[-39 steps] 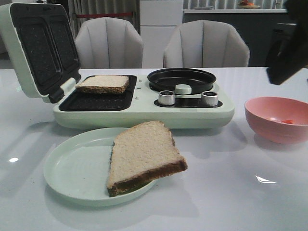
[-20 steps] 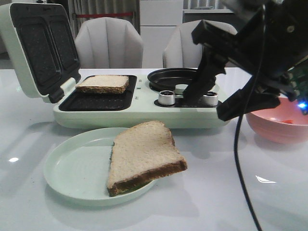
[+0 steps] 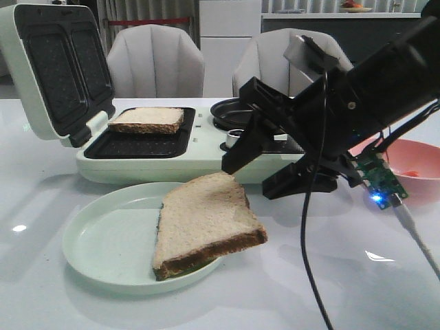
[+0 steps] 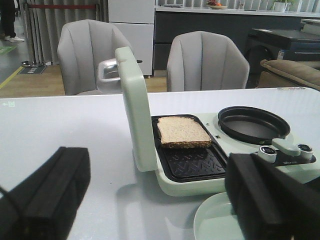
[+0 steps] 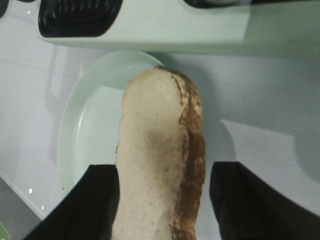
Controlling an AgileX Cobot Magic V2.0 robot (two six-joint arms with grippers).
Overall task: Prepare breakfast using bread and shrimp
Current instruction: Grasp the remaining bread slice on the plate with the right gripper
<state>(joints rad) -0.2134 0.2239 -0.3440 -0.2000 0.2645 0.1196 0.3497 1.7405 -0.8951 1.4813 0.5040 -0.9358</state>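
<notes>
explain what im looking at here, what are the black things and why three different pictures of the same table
The black things are the two arms of a robot, each ending in a two-fingered gripper. One picture looks forward over the table. The other two come from small cameras on the arms' wrists, so each shows its own fingers as dark blocks at the bottom edge.

In the front picture the right gripper reaches in, open and holding nothing, just above a slice of bread that hangs over the rim of a pale green plate. Its wrist camera looks straight down on that slice.

Behind stands a green sandwich maker with its lid up and a second slice on its hotplate. A pink bowl sits to the right. The left gripper, also open, is empty.
</notes>
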